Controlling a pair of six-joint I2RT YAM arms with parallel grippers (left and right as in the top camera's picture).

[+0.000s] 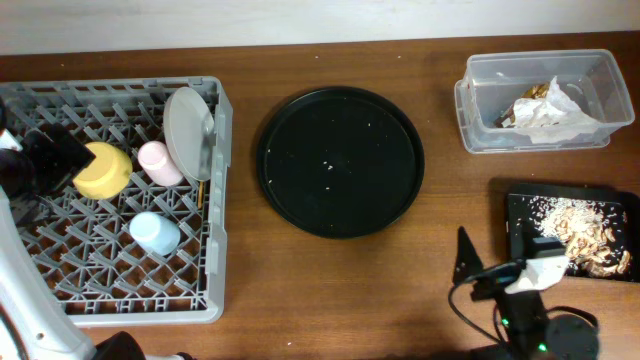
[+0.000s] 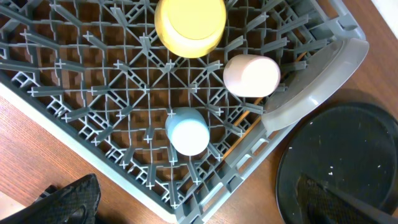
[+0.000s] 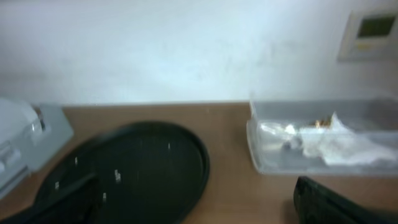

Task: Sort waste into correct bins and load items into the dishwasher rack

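The grey dishwasher rack point(image 1: 215, 270) stands at the left and holds the yellow bowl point(image 1: 102, 170), pink cup point(image 1: 158, 163), light-blue cup point(image 1: 154, 233) and the grey plate point(image 1: 188, 132) standing on edge. Thin wooden chopsticks point(image 1: 200, 190) lie in the rack beside the plate. The clear tub point(image 1: 480, 110) holds a white napkin point(image 1: 555, 118) and a brown-gold wrapper point(image 1: 528, 95). The flat black container point(image 1: 520, 215) holds beige food scraps point(image 1: 585, 235). My left gripper point(image 2: 199, 186) hangs open and empty over the rack's left side. My right gripper point(image 1: 500, 252) is open and empty beside the black container.
A round black tray point(image 1: 340, 160) with a few white crumbs sits mid-table between the rack and the bins. In the right wrist view it lies at the lower left point(image 3: 143, 168), with the clear tub point(image 3: 267, 149) at the right. A white wall runs behind the table.
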